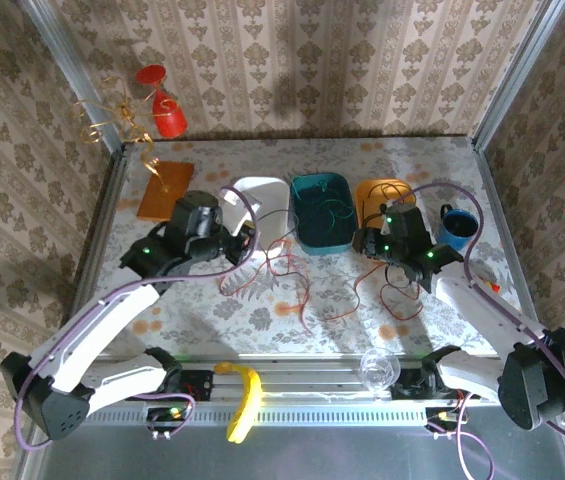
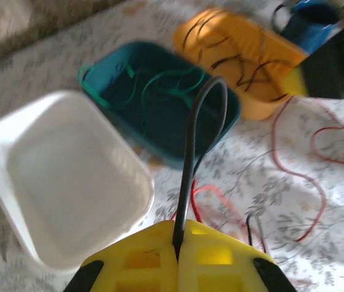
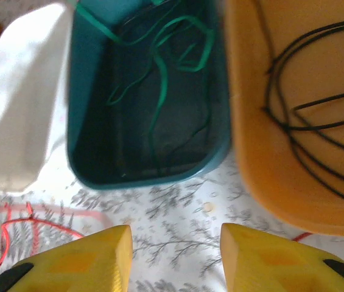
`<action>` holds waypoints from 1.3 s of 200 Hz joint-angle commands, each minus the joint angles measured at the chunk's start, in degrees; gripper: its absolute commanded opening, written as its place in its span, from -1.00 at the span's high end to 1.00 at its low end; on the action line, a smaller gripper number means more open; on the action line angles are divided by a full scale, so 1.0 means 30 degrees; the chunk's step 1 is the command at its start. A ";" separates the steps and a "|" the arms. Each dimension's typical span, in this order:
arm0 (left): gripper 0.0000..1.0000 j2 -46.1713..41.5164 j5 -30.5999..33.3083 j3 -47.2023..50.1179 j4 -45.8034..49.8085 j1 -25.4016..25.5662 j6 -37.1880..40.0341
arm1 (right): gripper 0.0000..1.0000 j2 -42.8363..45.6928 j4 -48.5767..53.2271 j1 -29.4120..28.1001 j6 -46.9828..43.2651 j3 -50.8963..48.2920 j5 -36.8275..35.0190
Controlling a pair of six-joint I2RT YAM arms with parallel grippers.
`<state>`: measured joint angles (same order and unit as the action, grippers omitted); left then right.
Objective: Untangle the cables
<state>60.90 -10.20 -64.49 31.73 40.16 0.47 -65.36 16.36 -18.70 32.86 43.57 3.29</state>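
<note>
Floral table [image 1: 212, 318]; left gripper [image 2: 178, 242] pinches black cable [image 2: 189, 140] — right gripper [image 3: 175, 244] agape.

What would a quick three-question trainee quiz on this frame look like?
1. Multiple choice: what colour are the cables lying in the teal tray? A red, B green, C black.
2. True or false: the right gripper is clamped on a wire.
3. Fill in: the cable pinched in the shut left gripper is ____ in colour.

Key: 1 B. 2 False, its jaws stand open with nothing between them. 3 Black.
</note>
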 commanded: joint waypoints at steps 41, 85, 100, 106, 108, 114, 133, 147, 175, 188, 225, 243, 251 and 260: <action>1.00 0.0186 -0.2049 -0.4001 0.4931 0.0320 0.2164 | 0.12 0.0942 -0.0384 0.0798 0.1206 -0.0794 -0.1272; 1.00 0.0738 -0.1178 -0.6829 0.3701 0.0887 0.2753 | 0.13 0.1103 -0.1013 0.0872 0.1257 -0.1018 -0.0598; 1.00 0.1474 -0.1290 -0.7898 0.3538 0.1422 0.2918 | 0.15 0.1193 -0.2628 0.0796 0.0010 -0.1064 0.2917; 1.00 0.1818 -0.1531 -0.8167 0.3512 0.1514 0.2941 | 0.15 0.1192 -0.2974 0.0689 -0.0348 -0.0930 0.4380; 1.00 0.1920 -0.1591 -0.8236 0.3516 0.1544 0.2947 | 0.15 0.1192 -0.3068 0.0643 -0.0466 -0.0886 0.4872; 1.00 0.2217 -0.1769 -0.8283 0.3399 0.1609 0.2913 | 0.15 0.1138 -0.3350 0.0473 -0.0839 -0.0732 0.6508; 1.00 0.2850 -0.2429 -0.7496 0.2833 0.1740 0.2936 | 0.13 0.0850 -0.2851 -0.0394 -0.1940 0.0309 1.0294; 1.00 0.3118 -0.2481 -0.6894 0.2353 0.1888 0.2827 | 0.11 0.0641 -0.2849 -0.1025 -0.2135 0.0949 1.2199; 1.00 0.3362 -0.2724 -0.6119 0.1089 0.1931 0.2324 | 0.09 -0.0577 -0.1366 -0.2157 -0.2800 0.2585 1.4873; 1.00 0.3524 -0.2418 -0.5930 0.0708 0.1928 0.2200 | 0.09 -0.0959 -0.0522 -0.2671 -0.3497 0.3032 1.5075; 1.00 0.3722 -0.2724 -0.5910 -0.0351 0.2127 0.2064 | 0.09 -0.0263 -0.0775 -0.2351 -0.2945 0.2413 1.0286; 1.00 0.3808 -0.2746 -0.6579 0.0110 0.2532 0.2514 | 0.09 0.0579 -0.0482 -0.1558 -0.1762 0.1671 0.5201; 1.00 0.3861 -0.2624 -0.6981 0.0514 0.2714 0.2784 | 0.09 0.1075 -0.0441 -0.1022 -0.1033 0.1147 0.3150; 1.00 0.3948 -0.2409 -0.7602 0.1211 0.2950 0.3198 | 0.09 0.1792 -0.0477 -0.0296 0.0014 0.0474 0.1278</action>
<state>72.44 -16.78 -82.54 33.67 47.40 7.62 -64.95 12.51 -23.66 26.44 49.21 28.42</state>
